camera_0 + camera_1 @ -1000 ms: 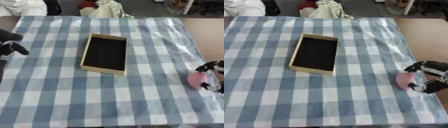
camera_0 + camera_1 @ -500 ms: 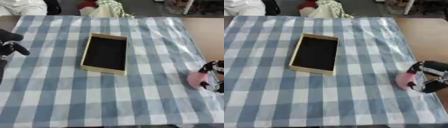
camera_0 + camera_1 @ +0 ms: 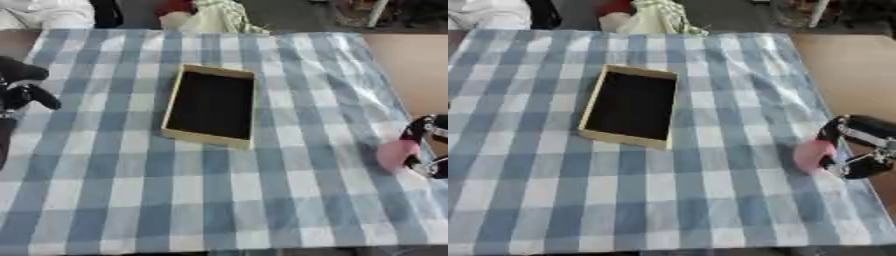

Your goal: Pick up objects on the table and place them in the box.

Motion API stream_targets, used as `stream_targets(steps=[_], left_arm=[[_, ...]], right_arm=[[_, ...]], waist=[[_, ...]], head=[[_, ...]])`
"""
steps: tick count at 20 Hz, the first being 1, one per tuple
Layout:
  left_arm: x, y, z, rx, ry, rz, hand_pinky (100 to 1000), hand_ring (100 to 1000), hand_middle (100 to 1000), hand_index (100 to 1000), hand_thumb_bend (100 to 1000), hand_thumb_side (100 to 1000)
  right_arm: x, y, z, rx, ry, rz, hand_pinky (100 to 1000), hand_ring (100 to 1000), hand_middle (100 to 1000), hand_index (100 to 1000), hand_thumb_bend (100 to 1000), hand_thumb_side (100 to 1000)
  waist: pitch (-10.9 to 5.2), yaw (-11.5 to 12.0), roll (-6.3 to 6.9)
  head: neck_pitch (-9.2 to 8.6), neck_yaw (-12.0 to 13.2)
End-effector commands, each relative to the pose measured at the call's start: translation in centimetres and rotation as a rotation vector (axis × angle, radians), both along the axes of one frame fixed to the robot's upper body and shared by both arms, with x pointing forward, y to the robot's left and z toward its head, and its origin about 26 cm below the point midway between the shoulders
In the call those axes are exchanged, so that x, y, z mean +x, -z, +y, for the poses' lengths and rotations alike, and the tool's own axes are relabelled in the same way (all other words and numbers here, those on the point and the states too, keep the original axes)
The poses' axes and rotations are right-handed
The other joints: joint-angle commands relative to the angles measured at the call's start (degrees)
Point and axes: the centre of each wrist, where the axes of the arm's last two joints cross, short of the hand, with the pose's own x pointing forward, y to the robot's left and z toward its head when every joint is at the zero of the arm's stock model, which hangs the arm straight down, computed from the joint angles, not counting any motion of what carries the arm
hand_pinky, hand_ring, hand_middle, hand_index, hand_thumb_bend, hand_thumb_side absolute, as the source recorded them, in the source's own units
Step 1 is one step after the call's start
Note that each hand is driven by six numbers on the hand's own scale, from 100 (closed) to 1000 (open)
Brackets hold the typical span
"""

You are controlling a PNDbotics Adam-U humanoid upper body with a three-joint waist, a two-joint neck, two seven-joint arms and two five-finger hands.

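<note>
My right hand (image 3: 859, 147) sat at the right edge of the table, low on the blue-and-white checked cloth (image 3: 667, 190), with its fingers curled round a small pink object (image 3: 813, 156). I could make out only that the object was rounded and pink; it rested on the cloth near the right border, pressed against the inner side of my hand, with my dark fingers hooked above and below it. The box (image 3: 629, 106), a shallow tan tray with a dark inside, lay well apart from it, up and to the left near the middle of the cloth, its long sides running away from me and slightly askew to the checks. Nothing lay inside the box that I could see. My left hand (image 3: 22, 87) showed at the left edge of the left eye view, level with the box, black against the cloth; its fingers looked bent inward with nothing in them, though the shape was dim and I could not be sure of more. Beyond the far edge of the cloth there was some pale fabric (image 3: 214, 17), and bare brown tabletop (image 3: 846, 65) showed to the right of the cloth.
</note>
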Motion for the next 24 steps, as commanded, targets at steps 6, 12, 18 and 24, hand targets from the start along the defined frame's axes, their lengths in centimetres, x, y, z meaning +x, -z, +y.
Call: stream_targets(steps=[6,12,18,24], left_arm=[[-0.2,-0.6,0.0,0.004,0.003,-0.019,614,788,716,755,100,596],[-0.2,-0.7,-0.1,0.003,0.009,-0.018,614,788,716,755,100,596],[-0.2,-0.7,-0.4,-0.003,0.026,-0.016,614,788,717,755,100,596],[-0.1,-0.7,-0.6,-0.007,0.037,-0.012,614,789,718,755,100,596]], right_arm=[[0.3,-4.5,0.5,0.007,0.002,-0.121,793,571,509,610,100,100],[1.7,-8.0,1.8,-0.025,-0.050,-0.232,810,574,517,620,100,100],[4.8,-11.5,4.4,-0.047,-0.147,-0.316,815,573,524,631,100,100],[8.9,-14.2,9.4,-0.051,-0.261,-0.398,829,572,528,637,100,100]], waist=[[-0.95,-0.15,-0.18],[-1.07,0.38,-0.20],[-1.30,1.65,-0.18],[-1.56,2.52,-0.15]], head=[[0.17,0.43],[0.07,-0.05],[-0.12,-1.20],[0.06,-2.10]])
